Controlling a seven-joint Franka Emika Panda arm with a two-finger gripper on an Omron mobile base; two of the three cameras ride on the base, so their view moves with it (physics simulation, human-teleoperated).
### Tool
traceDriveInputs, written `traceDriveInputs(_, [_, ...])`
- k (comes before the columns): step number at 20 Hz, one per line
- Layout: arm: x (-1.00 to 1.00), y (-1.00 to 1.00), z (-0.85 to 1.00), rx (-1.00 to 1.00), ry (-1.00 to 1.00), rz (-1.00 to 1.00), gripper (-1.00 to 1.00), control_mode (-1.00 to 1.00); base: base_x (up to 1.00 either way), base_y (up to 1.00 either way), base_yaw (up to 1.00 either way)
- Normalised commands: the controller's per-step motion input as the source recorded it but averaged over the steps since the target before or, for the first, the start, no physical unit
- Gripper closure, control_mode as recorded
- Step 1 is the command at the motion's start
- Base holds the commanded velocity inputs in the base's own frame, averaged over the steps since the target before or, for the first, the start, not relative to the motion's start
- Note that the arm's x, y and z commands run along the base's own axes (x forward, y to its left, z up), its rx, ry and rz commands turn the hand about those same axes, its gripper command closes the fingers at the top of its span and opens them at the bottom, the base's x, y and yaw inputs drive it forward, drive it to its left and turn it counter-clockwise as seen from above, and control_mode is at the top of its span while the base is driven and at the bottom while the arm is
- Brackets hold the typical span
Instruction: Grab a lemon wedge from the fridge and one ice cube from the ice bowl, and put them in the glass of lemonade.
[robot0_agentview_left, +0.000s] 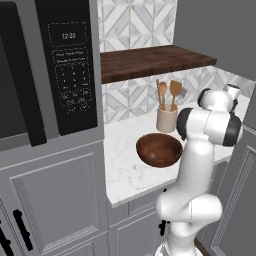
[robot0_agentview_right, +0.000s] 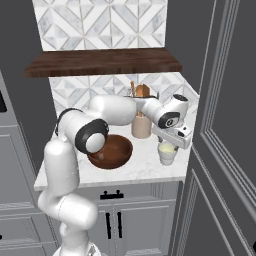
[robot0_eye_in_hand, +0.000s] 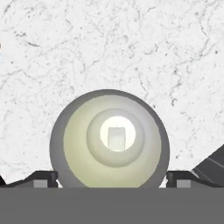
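Observation:
The glass of lemonade (robot0_eye_in_hand: 109, 140) stands on the white marble counter, seen from straight above in the hand view, with pale yellow-green contents. A small whitish ice cube (robot0_eye_in_hand: 116, 138) lies in its middle. My gripper (robot0_eye_in_hand: 111, 181) hangs just above the glass (robot0_agentview_right: 167, 153) and is open, one fingertip (robot0_eye_in_hand: 43, 179) on each side of the rim, holding nothing. The ice bowl (robot0_agentview_right: 111, 151) of dark wood sits left of the glass, partly behind my arm, and it (robot0_agentview_left: 159, 149) looks empty from the left. The fridge (robot0_agentview_right: 225, 125) rises at the right. The lemon wedge is out of view.
A cream crock (robot0_agentview_right: 141, 126) with wooden spoons stands behind the glass against the tiled wall. A dark wooden shelf (robot0_agentview_right: 102, 62) hangs above the counter (robot0_agentview_left: 125, 170). A black microwave (robot0_agentview_left: 70, 65) sits in tall cabinets to the left.

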Motion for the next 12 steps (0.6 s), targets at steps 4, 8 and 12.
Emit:
traceDriveInputs(4, [-0.01, 0.00, 0.18, 0.02, -0.07, 0.00, -1.00, -1.00, 0.00, 0.00, 0.00])
traceDriveInputs(8, [-0.24, 0.13, 0.14, 0.01, -0.11, 0.00, -1.00, -1.00, 0.00, 0.00, 0.00])
traceDriveInputs(12, [-0.86, 0.49, 0.33, 0.00, -0.27, 0.03, -1.00, -1.00, 0.00, 0.00, 0.00])
